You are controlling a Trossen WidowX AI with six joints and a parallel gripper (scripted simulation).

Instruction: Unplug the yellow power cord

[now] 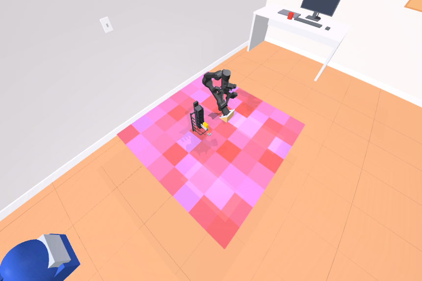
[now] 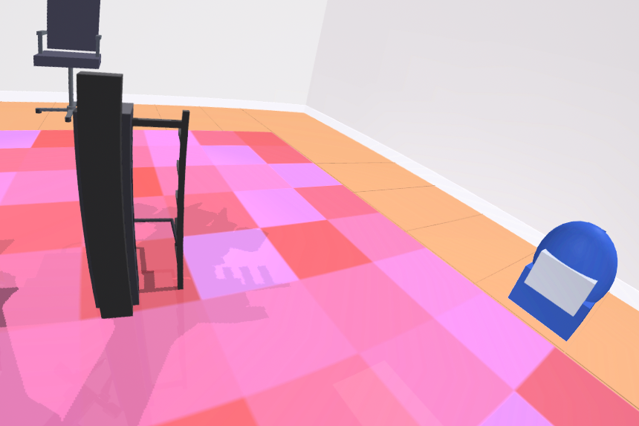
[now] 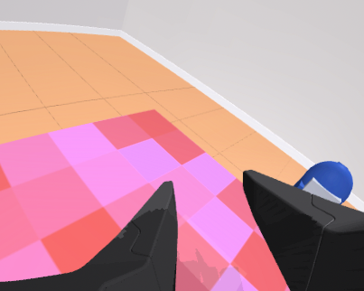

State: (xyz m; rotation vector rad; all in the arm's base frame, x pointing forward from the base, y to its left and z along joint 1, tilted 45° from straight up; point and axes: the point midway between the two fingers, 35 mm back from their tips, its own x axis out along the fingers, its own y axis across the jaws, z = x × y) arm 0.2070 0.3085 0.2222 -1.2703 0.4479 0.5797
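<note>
Because the strip [image 1: 197, 115] stands upright in a thin dark rack [image 2: 177, 193] on the pink checked mat [image 1: 218, 182], its sockets face sideways, and the yellow plug [image 1: 205, 125] sticks out low on the side turned toward the arm's base; a pull would probably have to run level, away from the strip's face, not upward. The arm [image 1: 220, 88] is folded over itself above its base, likely so that the wrist can tip downward and look along the mat toward the strip. The jaws are narrowed to a moderate gap and hold nothing: in the wrist view the two dark fingers frame only mat, floor and a blue object [image 3: 327, 183] by the far wall. That partial gap looks like a setting made to fit the plug's width before the approach. The plug is seated in the strip, well apart from the jaws and below them; it does not show between the fingers, and only a faint shadow lies on the mat at the bottom edge of the wrist view. In the exterior view the strip [image 2: 100, 193] hides the plug. The cord is too small to trace in the top view. By my judgement the unplugging has not begun, and the jaws need to drop and line up with the plug first.
</note>
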